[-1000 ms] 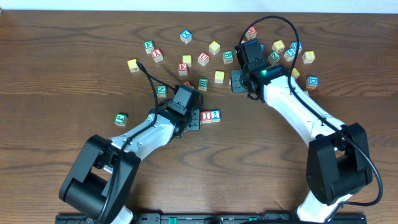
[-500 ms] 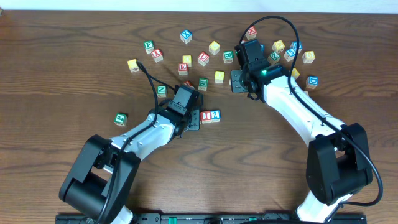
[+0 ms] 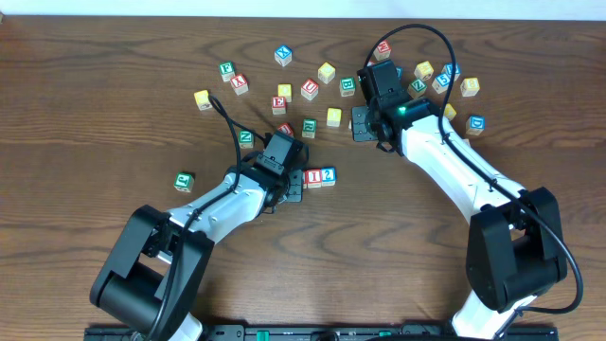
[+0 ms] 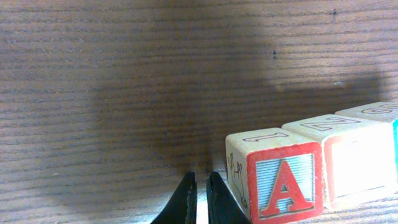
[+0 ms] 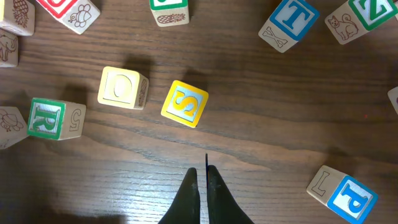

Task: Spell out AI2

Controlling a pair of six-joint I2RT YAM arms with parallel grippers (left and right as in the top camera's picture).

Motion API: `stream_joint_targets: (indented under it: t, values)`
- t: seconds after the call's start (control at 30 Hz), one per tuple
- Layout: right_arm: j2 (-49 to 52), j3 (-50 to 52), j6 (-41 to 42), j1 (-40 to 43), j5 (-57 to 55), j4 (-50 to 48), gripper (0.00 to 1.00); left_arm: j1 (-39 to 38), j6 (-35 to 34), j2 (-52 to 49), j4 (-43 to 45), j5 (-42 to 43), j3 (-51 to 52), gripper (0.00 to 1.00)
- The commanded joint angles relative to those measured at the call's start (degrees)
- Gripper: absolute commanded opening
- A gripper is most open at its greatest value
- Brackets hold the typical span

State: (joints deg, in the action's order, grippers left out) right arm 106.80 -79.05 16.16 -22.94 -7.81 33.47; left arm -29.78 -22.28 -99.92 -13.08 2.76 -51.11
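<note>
A cube (image 4: 283,183) just beside left hand (image 4: 201,182), hand closed

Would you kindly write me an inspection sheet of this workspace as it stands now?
Surface: dark wood-grain table.
Job's things: I cube and 2 cube touch in a row; red A shows on the top of the cube beside the left gripper.
Clutter: loose letter cubes scattered beyond, among them yellow S cube and blue P cube.
Grippers: left gripper and right gripper both shut, holding nothing.
Cables: a black cable loops over each arm.
Surroundings: black rail along the near edge.
</note>
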Motion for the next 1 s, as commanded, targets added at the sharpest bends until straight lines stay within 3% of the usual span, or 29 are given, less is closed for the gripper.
stream_joint_targets:
  t: [0.0,0.97]
  values:
    - [-0.8,-0.9,1.0,0.0,-1.0,0.2,0.01,0.0,0.1,0.0,-0.2,-0.8,0.2,0.08]
    - [-0.8,-0.9,1.0,0.0,-1.0,0.2,0.01,0.0,0.1,0.0,-0.3,2.8,0.2,0.08]
